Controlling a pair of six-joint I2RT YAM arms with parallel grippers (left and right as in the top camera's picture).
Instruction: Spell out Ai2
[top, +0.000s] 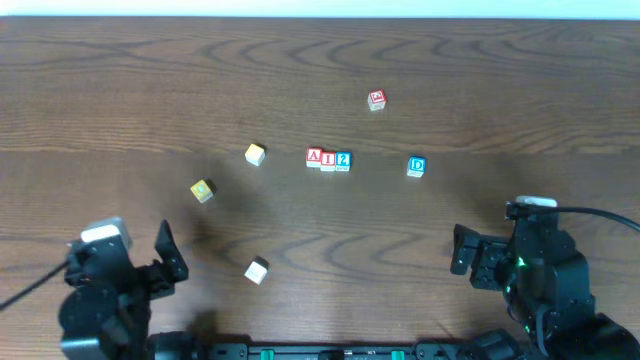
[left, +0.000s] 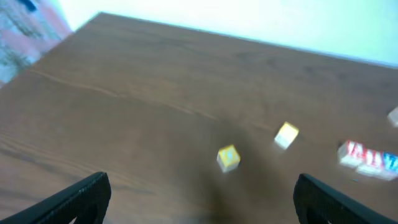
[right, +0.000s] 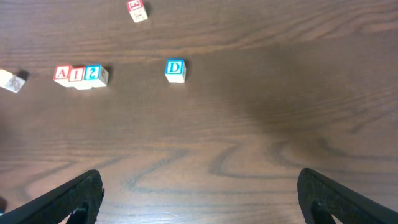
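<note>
Overhead, the three letter cubes sit touching in one short row near the middle of the table (top: 120, 90). The A cube (top: 314, 157) is at the 9 o'clock end, the I cube (top: 328, 159) is in the middle, and the 2 cube (top: 343, 160) is at the 3 o'clock end. The row's long axis runs from 9 to 3 o'clock, dipping very slightly at the 2 end. The letter tops point toward 12 o'clock, so from the robot's side the row reads A, I, 2.

The D cube (top: 416, 166) stands apart at 3 o'clock from the row, and the red-framed cube (top: 376, 99) lies off toward 1 o'clock. A yellow cube (top: 255, 154) sits at 9 o'clock from the row, a second yellow cube (top: 202, 191) farther out toward 8 o'clock, and a pale cube (top: 256, 270) toward 7 o'clock.

The left gripper (left: 202, 183) and the right gripper (right: 199, 177) hang over bare wood near the table's 6 o'clock edge. Both have their fingers spread wide and released, grasping nothing, well apart from the row.
</note>
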